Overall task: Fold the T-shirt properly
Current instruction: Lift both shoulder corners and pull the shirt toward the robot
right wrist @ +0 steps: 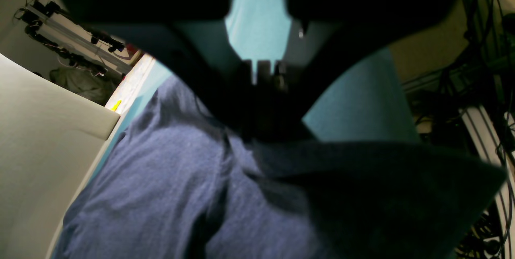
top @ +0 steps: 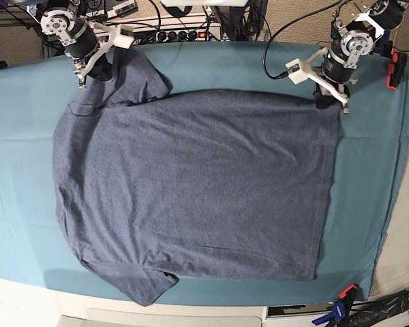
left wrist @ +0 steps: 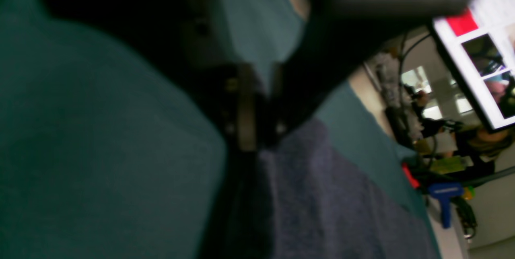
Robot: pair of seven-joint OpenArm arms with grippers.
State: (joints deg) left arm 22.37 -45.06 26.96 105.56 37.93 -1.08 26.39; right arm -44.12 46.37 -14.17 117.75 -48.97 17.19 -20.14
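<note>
Clamps (top: 341,310) edge teal cloth (top: 368,170) — T-shirt (top: 191,191) has both grippers at its top edge

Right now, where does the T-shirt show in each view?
Base: T-shirt spread flat across the middle, plain side up.
Left wrist: lower middle to right, below the dark jaws.
Right wrist: lower half, bunched under the jaws.
Shared landmark: the teal table cloth around it.

Matt heathered knit cloth of the T-shirt (top: 191,184), softly creased, smooth matt woven table cloth (top: 368,204) beneath, glossy white plastic on gripper brackets, dull black gripper fingers (left wrist: 245,110)
</note>
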